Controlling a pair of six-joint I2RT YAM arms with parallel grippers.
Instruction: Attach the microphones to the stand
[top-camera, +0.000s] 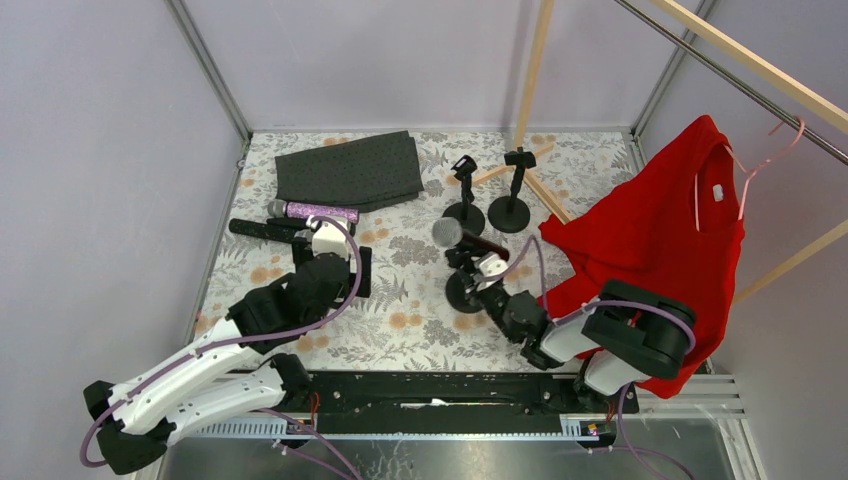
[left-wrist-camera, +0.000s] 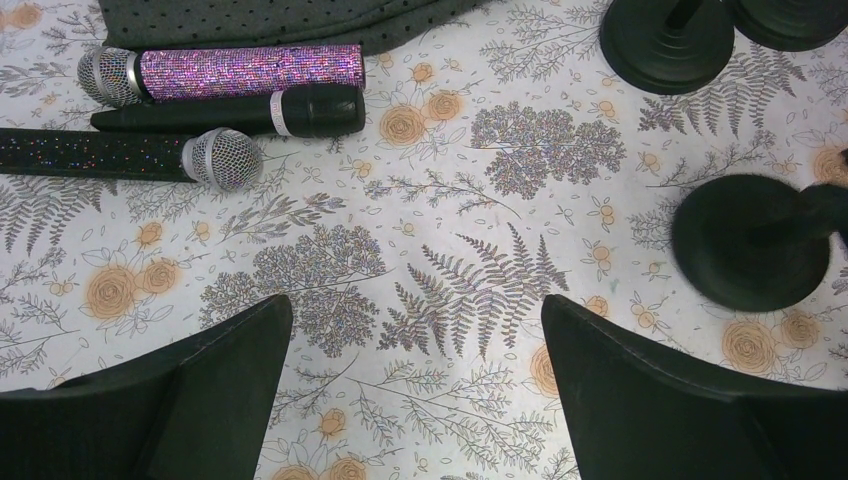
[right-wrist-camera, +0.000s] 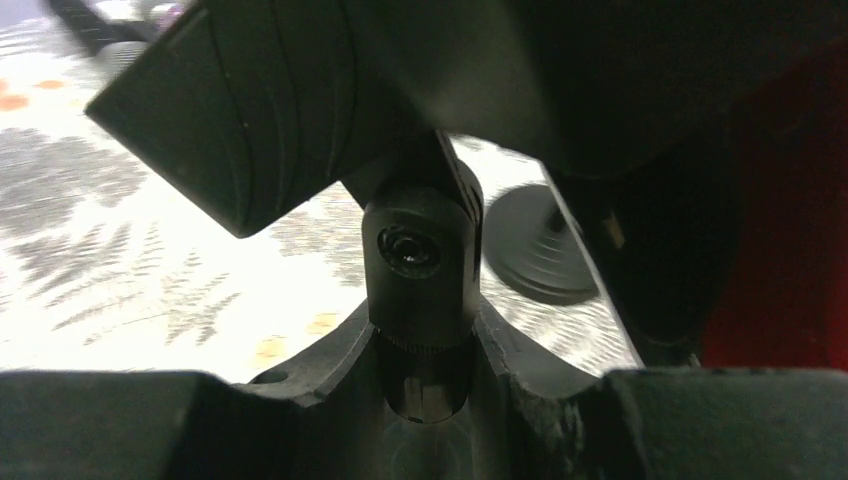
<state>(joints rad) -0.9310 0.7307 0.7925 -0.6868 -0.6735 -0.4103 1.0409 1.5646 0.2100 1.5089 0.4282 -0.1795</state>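
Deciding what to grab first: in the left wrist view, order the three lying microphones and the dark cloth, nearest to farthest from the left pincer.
From the left pincer:
1. Speckled black microphone and plain black microphone, upper left: too close to call.
2. Purple glitter microphone, just beyond them.
3. Dark cloth, top edge, farthest.

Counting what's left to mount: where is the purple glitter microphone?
Top view: the purple microphone lies flat on the left side of the table, between the folded grey cloth and a black microphone.
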